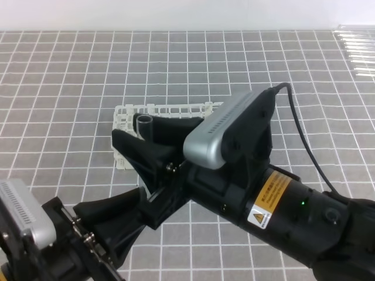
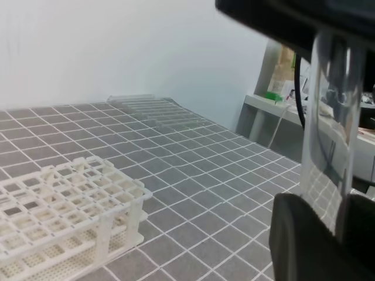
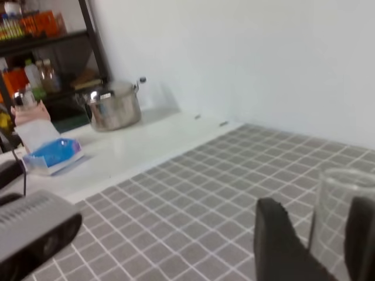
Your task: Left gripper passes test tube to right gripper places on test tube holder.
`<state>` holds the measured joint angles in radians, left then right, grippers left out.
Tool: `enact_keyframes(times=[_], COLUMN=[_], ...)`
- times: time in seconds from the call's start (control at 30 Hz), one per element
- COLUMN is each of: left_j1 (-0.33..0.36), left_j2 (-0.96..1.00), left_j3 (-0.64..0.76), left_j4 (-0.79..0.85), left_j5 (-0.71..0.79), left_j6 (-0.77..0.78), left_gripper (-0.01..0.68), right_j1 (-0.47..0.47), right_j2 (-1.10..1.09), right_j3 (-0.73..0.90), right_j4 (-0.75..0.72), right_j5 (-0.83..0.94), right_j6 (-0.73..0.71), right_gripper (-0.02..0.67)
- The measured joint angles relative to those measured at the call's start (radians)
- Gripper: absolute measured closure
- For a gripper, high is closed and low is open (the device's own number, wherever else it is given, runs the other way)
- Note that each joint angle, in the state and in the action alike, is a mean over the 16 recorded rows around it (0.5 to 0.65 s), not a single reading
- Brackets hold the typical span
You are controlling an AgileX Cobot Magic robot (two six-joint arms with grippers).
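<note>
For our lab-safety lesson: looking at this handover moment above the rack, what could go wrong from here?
1. Both the left hand and the right hand seem to be at the glass tube at once. If either pulls away early or sideways, the glass might slip or crack.
2. The tube hangs above the white rack. The holes are small, so a tilted tube could strike the grid instead of going in.

Right gripper (image 1: 142, 136) jaws open around test tube (image 1: 145, 123); left gripper (image 1: 126, 213) close below (jaw state unclear).
</note>
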<state>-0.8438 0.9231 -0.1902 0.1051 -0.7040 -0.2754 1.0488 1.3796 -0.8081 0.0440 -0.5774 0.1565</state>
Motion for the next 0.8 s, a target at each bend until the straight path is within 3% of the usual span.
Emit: enact_keyframes(times=[0.8], left_j1=[-0.001], left_j2=[0.001], left_j3=[0.0], left_j4=[0.001], left_j5=[0.039], left_j6=[0.026], left_gripper=[0.665], right_j1=[0.001], right_j2=[0.0], right_j3=[0.0], right_j4=[0.008], right_j5=[0.043], right_j6=[0.026], right_gripper=[0.633])
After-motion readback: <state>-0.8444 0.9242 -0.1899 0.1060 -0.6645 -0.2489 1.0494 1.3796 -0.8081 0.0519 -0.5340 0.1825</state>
